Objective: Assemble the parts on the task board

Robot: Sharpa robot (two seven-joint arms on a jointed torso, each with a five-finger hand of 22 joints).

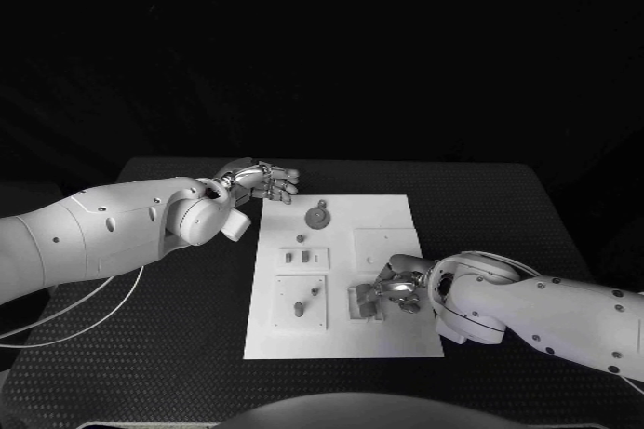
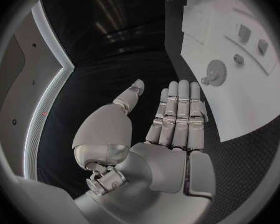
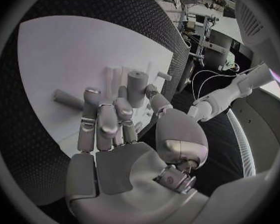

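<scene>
Right hand [image 1: 398,288] is sitting over the task board [image 1: 389,215] on the bench, fingers curled around a grey part [image 3: 137,87]. Left hand [image 1: 263,181] is hovering released, off the board's far-left corner.

Task board [image 1: 389,336] mid-table, left hand [image 1: 263,180] beside its far-left corner, right hand [image 1: 398,288] over its right side.

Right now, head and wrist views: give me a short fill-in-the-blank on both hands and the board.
1. The task board is ____ in colour.
2. The left hand holds nothing; its fingers lie straight, so it is ____.
3. The hand over the near right part of the board is the ____ hand.
4. The round gear part lies nearer the ____ hand.

Missing: white; open; right; left
</scene>
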